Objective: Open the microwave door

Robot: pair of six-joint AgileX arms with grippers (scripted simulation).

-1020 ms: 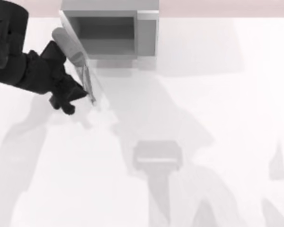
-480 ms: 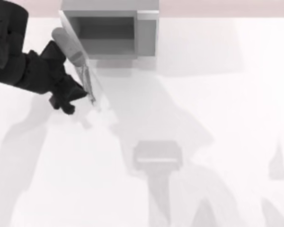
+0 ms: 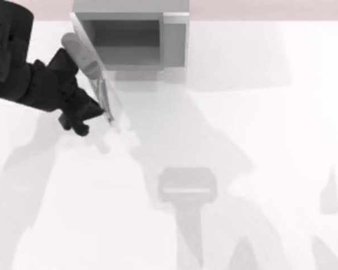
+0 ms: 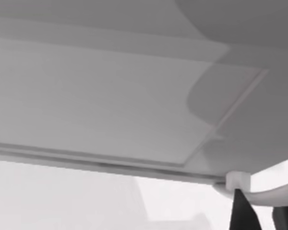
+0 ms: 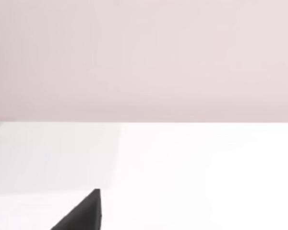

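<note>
The grey microwave (image 3: 174,39) stands at the back of the table, its dark cavity (image 3: 127,36) exposed. The microwave door (image 3: 87,56) is swung out to the left and forward, seen nearly edge-on from above. My left gripper (image 3: 101,115) is at the door's free edge, shut on the pale bar handle (image 3: 104,98). In the left wrist view the door's window panel (image 4: 110,105) fills the frame, and the handle (image 4: 259,196) runs between the two dark fingers (image 4: 242,213). My right gripper (image 5: 86,213) is out of the top view, over bare table.
The white table (image 3: 242,140) carries only soft grey shadows of the arms. A pink wall band (image 3: 270,8) runs behind the microwave. My left arm's dark body (image 3: 22,79) lies along the left edge.
</note>
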